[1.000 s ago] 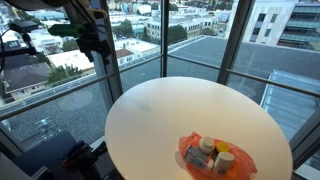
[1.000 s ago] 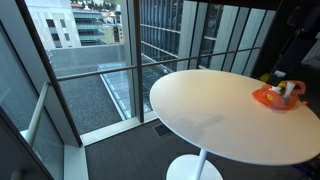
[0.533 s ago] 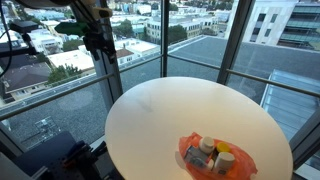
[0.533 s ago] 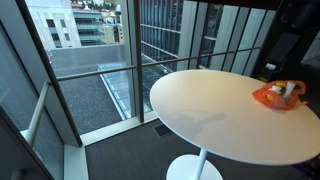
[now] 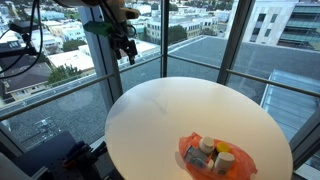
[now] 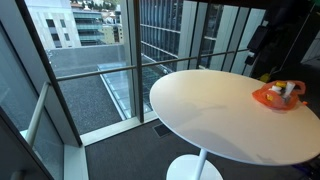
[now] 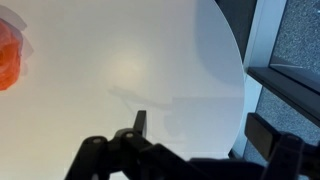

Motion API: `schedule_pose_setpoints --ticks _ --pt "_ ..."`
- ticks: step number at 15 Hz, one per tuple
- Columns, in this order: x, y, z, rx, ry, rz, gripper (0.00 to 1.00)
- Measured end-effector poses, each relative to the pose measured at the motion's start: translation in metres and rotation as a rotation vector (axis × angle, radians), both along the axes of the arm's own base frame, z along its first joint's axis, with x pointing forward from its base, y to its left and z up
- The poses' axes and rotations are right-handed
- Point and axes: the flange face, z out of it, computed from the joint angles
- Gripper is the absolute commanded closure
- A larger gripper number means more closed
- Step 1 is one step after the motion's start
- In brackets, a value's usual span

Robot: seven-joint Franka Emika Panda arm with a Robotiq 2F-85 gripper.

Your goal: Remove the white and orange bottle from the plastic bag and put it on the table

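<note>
An orange plastic bag (image 5: pixel 216 156) lies on the round white table (image 5: pixel 170 110) near its front edge. It holds several bottles, among them a white and orange one (image 5: pixel 208 146). The bag also shows in an exterior view (image 6: pixel 278 95) and at the left edge of the wrist view (image 7: pixel 8 55). My gripper (image 5: pixel 127 47) hangs high above the table's far left edge, well away from the bag. In the wrist view the gripper (image 7: pixel 200 125) is open and empty, with the table edge between its fingers.
Tall glass windows with dark frames (image 5: pixel 225 40) surround the table. A dark carpeted floor (image 6: pixel 110 155) and the table's white pedestal (image 6: pixel 197 168) lie below. The arm's dark body (image 6: pixel 285 40) stands behind the table.
My gripper has moved to the right, from beside the window toward the table's far left edge. The bag and bottles have not moved.
</note>
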Motion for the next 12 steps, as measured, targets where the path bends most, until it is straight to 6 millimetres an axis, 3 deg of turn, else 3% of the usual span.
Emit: schedule_pose_setpoints --ticks 7,12 --pt "0.043 -0.079 -0.012 -0.026 -0.001 -0.127 0.00" --pt "0.060 -0.136 -0.031 -0.025 0.004 -0.227 0.00"
